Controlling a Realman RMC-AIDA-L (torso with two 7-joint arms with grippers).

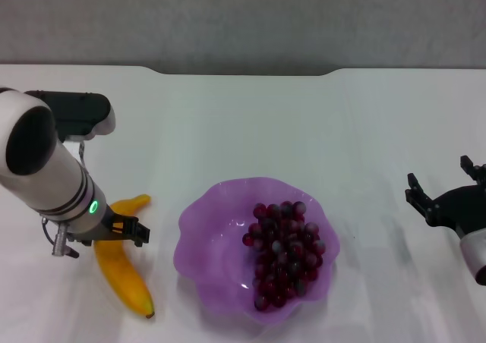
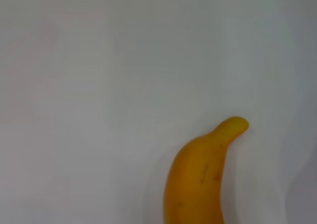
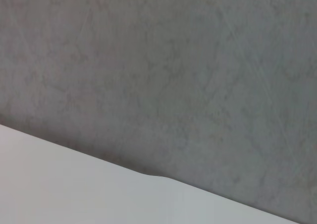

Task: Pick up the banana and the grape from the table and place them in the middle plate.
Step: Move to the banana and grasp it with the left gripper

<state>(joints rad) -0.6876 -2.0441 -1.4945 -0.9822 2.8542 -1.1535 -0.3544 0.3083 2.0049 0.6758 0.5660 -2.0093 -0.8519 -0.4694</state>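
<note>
Head view shows the grape bunch (image 1: 285, 252) already lying in the purple scalloped plate (image 1: 205, 221), so half the job looks done. The banana (image 1: 125, 278) lies on the white surface (image 1: 304, 123) beside the plate, with the left hand (image 1: 125, 231) at its middle; its fingers are open. The right hand (image 1: 444, 195) hovers spread, well apart.

Banana (image 1: 125, 271) middle hidden — left end effector (image 1: 125, 230) covers it.
</note>
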